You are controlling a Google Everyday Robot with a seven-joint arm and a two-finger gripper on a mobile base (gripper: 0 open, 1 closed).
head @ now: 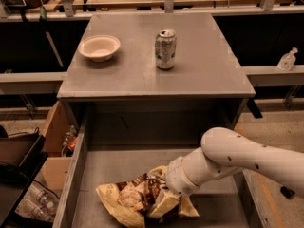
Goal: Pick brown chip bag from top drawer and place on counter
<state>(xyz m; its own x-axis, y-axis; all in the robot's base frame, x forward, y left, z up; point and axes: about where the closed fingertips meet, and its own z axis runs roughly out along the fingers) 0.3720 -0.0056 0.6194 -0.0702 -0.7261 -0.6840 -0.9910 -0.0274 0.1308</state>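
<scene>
Robot's gripper (165, 199) presses into a crumpled chip bag (128, 198) at the front of the open drawer (71, 175), with the white arm (237, 158) reaching in from the right. The gripper is sunk among the folds at the bag's right end, and it cannot be told whether it is clamped on the foil or merely resting against it. Most of the bag spreads to the gripper's left, low on the drawer floor.

The bag looks light, soft and slippery. Its crinkled foil is likely to buckle under a pinch and may slide out of a loose hold. A raised fold or the sealed edge near the gripper looks the best place to take hold, since the flatter middle offers little to pinch. A hard squeeze risks crushing the chips inside.

Beyond the gripper, the grey drawer floor runs back to the rear wall. Above and behind it sits the desk (199, 65), where the bag is to go. A soda can (165, 49) stands upright almost straight behind the gripper, and a pale bowl (99, 47) rests farther left, well apart from the can. The desk's front strip, nearest the gripper, looks a fair spot for the bag. A small bottle (287, 60) stands on a ledge far off to the right.
</scene>
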